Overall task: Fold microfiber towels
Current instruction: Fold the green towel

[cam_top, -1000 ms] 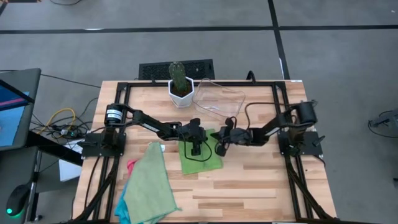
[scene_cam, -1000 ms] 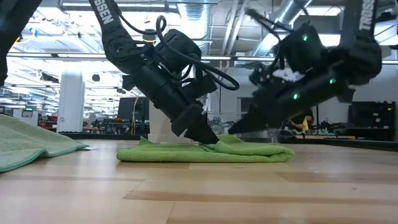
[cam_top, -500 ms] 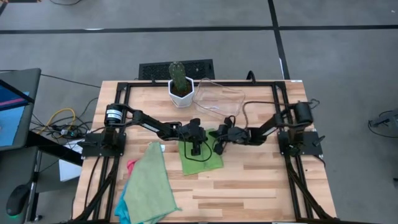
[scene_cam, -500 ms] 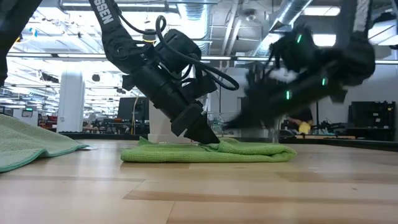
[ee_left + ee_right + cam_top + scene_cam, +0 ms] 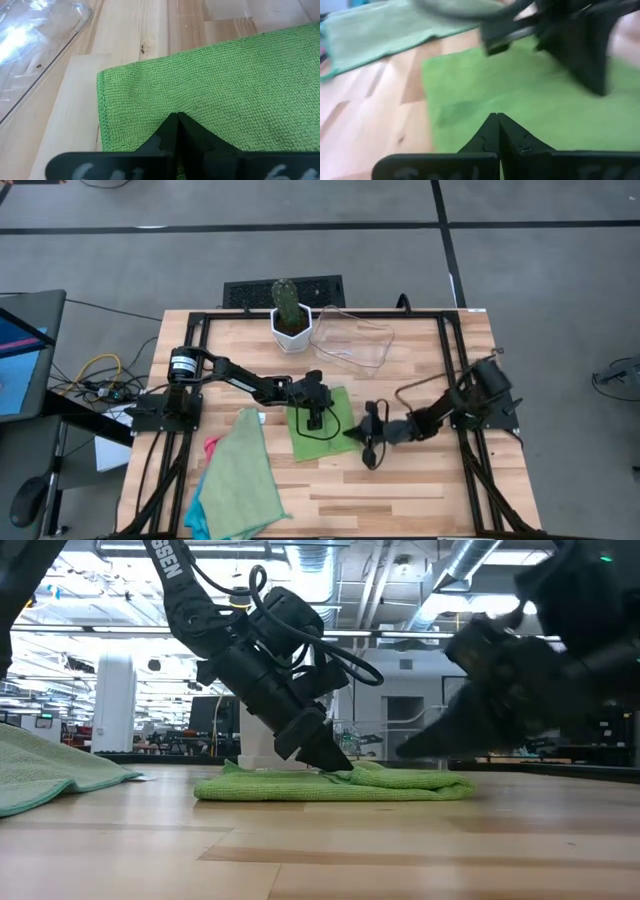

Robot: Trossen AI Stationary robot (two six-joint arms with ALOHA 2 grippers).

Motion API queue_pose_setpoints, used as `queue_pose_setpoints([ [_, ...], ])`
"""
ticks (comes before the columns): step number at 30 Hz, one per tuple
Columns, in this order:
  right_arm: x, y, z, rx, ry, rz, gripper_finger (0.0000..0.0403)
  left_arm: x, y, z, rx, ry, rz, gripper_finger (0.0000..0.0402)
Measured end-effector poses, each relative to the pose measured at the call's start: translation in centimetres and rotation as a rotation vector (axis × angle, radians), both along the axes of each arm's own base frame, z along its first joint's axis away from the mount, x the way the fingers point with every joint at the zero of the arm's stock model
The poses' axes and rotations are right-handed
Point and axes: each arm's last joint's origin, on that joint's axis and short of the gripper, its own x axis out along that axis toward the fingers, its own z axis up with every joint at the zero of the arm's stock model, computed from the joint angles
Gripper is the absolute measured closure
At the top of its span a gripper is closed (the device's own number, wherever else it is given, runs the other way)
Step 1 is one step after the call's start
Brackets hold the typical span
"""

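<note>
The microfiber towels are lying in two places: one bright green towel [image 5: 322, 425] is sitting folded near the middle of the table [image 5: 420, 480], and the remaining pile [image 5: 238, 480] of light green, turquoise and pink cloths is waiting at the near left corner, well apart from it. The left gripper [image 5: 315, 418] is pressing its tips, brought together, down onto the folded green towel, pinning it rather than pinching a layer, as far as the left wrist view is showing. The right gripper [image 5: 368, 442] is hovering at the towel's near right corner with its fingers together and nothing between them; whether the tips are touching the fabric is hard to tell from the blurred low view.

Judging from this, the step in hand is flattening or tidying the fold. To do it well, the left tips should be holding steady pressure so the layers are not sliding, while the right gripper is working along the edge with a low, light stroke, staying off the wood and not dragging the top layer open. The clear tray [image 5: 352, 340] and the potted cactus [image 5: 289, 315] are standing at the far side, out of the way.
</note>
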Motion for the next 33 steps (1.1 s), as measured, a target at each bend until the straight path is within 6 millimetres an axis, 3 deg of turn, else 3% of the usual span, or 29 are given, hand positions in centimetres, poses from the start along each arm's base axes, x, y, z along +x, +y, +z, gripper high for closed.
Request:
queue_pose_setpoints([
  [4,-0.4,1.0,-2.3,0.033,-0.003,0.010,0.0382,0.0,0.0,0.0,0.002,0.000,-0.001,0.0401],
  [9,-0.5,1.1,-3.3,0.028,-0.043,-0.009,0.0381,0.0,0.0,0.0,0.005,0.001,0.002,0.0401],
  [12,-0.6,1.3,-2.4,0.028,-0.090,0.027,0.0385,0.0,0.0,0.0,0.004,0.001,0.003,0.0401],
  [16,0.2,1.3,0.7,-0.016,-0.219,0.052,0.0386,0.0,0.0,0.0,0.003,0.001,0.004,0.0401],
  [21,1.8,1.4,0.6,-0.049,-0.177,0.084,0.0377,0.0,0.0,0.0,0.003,0.001,0.004,0.0401],
  [28,3.7,2.0,-1.6,-0.042,-0.113,0.151,0.0385,0.0,0.0,0.0,0.004,-0.001,0.005,0.0401],
  [33,3.6,2.0,-3.4,-0.019,-0.063,0.137,0.0380,0.0,0.0,0.0,0.010,-0.002,0.002,0.0401],
])
